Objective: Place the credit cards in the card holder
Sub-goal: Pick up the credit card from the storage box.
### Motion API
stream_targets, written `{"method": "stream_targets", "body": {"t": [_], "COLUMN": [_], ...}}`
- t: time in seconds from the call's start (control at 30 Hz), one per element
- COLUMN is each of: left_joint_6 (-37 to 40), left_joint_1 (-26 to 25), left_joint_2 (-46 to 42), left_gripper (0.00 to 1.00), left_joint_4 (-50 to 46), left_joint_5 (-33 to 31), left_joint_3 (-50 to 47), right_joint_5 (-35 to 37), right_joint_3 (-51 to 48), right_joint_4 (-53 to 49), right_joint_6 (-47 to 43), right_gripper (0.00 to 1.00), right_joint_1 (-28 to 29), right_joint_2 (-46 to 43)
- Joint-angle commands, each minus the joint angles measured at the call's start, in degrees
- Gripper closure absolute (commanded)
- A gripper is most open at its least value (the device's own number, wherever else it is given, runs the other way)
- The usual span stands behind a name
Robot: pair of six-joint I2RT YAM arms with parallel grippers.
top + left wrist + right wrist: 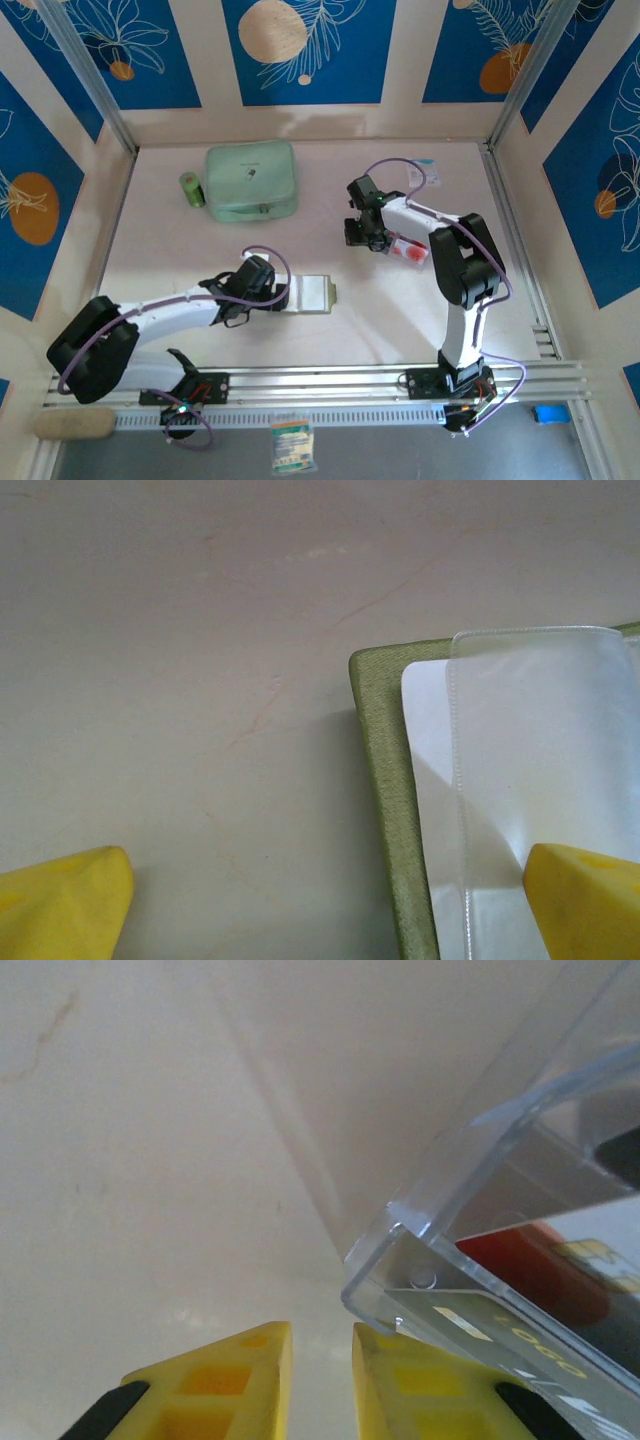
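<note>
two grippers, both empty: left gripper wide open, straddling edge of olive-green fabric card holder; right gripper barely apart, clear plastic box of red-and-black cards just beside.

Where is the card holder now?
In the top view the card holder lies open on the table, near the middle, just right of the left gripper. In the left wrist view its olive edge sits between the open fingers.

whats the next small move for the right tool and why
Probably shift the right tool toward the cards inside the clear box: its jaws stand close together with nothing between them, just beside the box's corner.
</note>
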Motion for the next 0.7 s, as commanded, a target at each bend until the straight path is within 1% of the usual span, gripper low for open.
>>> {"method": "stream_targets", "body": {"t": [0.0, 0.1, 0.17, 0.27, 0.43, 0.67], "left_joint_6": [-0.2, -0.2, -0.2, -0.2, 0.1, 0.3], "left_joint_1": [0.6, 0.7, 0.7, 0.6, 0.6, 0.6], "left_joint_2": [-1.1, -1.1, -1.3, -1.6, -1.9, -2.1], "left_gripper": [0.00, 0.00, 0.00, 0.00, 0.00, 0.00], "left_joint_4": [-1.0, -1.4, -1.5, -1.6, -1.9, -2.0], "left_joint_5": [0.1, 0.1, 0.0, -0.1, -0.1, -0.2], "left_joint_3": [-0.5, -0.4, -0.3, -0.4, -0.4, -0.7], "right_joint_5": [-2.4, -4.0, -3.7, -1.1, 4.8, 13.3], "right_joint_3": [3.7, 6.8, 7.7, 8.0, 7.6, 5.9], "right_joint_4": [-0.6, -2.3, -3.5, -5.3, -8.7, -10.5], "right_joint_6": [-1.4, -4.2, -6.3, -8.3, -10.9, -13.5], "right_gripper": [0.76, 0.75, 0.74, 0.72, 0.65, 0.62], "right_joint_1": [-0.3, 0.4, 1.4, 1.6, 0.2, -0.9], "right_joint_2": [0.8, 0.7, -0.9, -3.0, -4.2, -3.8]}}
